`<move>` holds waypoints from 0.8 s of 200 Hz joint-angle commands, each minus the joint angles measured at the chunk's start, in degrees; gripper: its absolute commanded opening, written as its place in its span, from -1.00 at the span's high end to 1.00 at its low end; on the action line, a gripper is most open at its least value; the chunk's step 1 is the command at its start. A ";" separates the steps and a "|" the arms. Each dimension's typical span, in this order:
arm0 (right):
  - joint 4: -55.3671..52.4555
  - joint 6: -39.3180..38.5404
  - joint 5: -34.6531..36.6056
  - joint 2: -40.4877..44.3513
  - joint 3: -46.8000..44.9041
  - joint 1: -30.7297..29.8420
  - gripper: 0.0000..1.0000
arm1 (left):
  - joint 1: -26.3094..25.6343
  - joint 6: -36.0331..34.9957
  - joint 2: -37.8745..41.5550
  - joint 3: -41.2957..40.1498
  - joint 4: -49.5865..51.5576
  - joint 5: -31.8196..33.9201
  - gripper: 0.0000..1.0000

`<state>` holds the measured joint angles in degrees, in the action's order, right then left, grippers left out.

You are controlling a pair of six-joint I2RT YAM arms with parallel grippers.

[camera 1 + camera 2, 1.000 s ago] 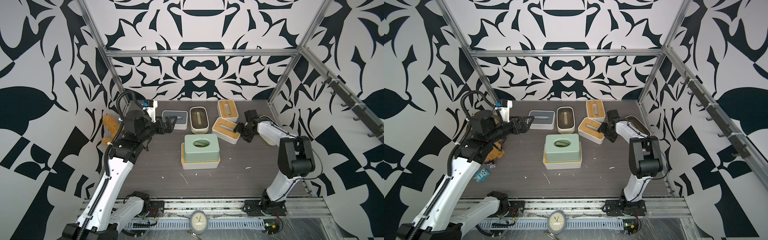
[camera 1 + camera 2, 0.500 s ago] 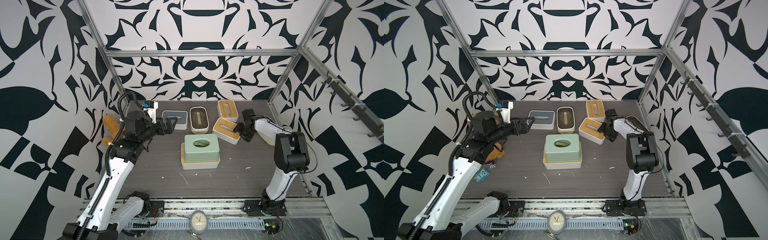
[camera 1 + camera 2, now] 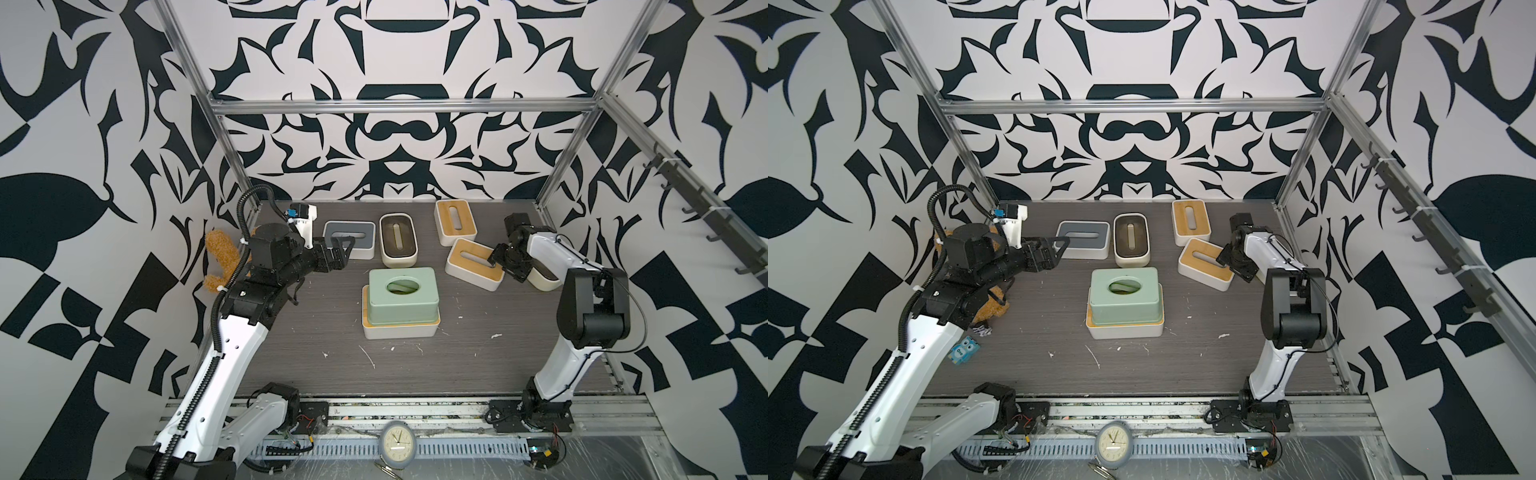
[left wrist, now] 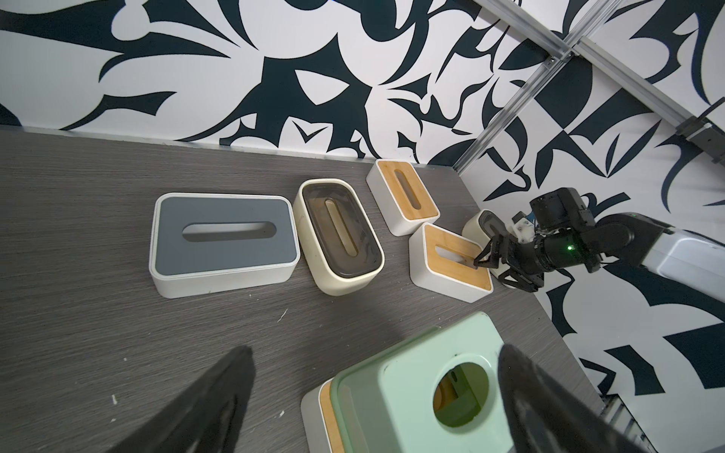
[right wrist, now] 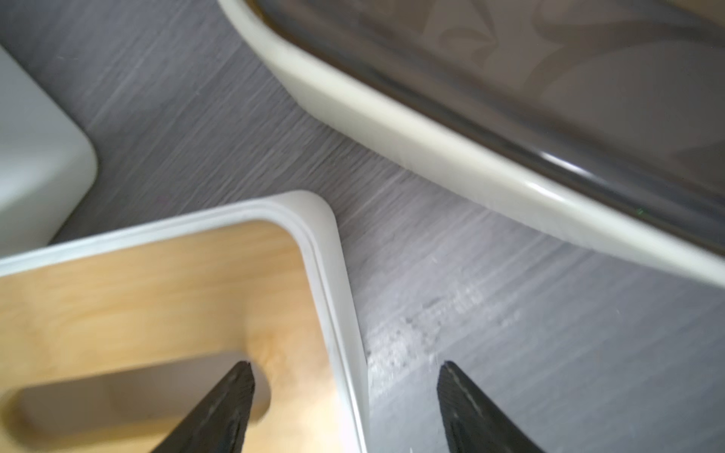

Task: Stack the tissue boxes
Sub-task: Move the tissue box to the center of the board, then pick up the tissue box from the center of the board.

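Top views both showed one pair done: the mint green box (image 3: 402,299) sat on a bamboo-lidded white box (image 3: 399,332) in the middle of the bench (image 3: 316,332). Five lay single: the grey-lidded box (image 3: 368,245), a cream box (image 3: 388,241), the back bamboo box (image 3: 465,224), the angled bamboo box (image 3: 471,262) and a second cream box (image 3: 544,282). The right claw (image 5: 345,366) stood spread astride the angled bamboo box's end wall, one tip at its slot, not yet pinching. The left claw (image 3: 348,249) hung wide and empty by the grey-lidded box.

Both top views look down over the whole surface (image 3: 415,365); wrist views sit close behind left pincer (image 4: 374,353) and right pincer (image 5: 344,366).
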<state>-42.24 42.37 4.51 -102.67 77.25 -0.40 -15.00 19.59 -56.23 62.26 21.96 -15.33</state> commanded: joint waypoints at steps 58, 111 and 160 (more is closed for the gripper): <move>-0.33 35.97 -10.41 10.52 -6.20 -4.19 -0.64 | 0.15 -0.09 0.14 -1.08 -0.23 -0.49 -0.99; 4.65 47.34 -12.45 6.37 -7.91 -4.48 -0.57 | 0.15 0.33 1.19 -2.29 0.01 -1.45 -0.99; 6.58 50.00 -13.30 0.31 -4.24 -4.36 -0.54 | 0.15 0.90 1.23 -3.36 0.05 -2.41 -0.99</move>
<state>-36.56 88.88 -8.12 -100.44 70.22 -4.93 -15.00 19.73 -55.68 59.92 22.15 -16.49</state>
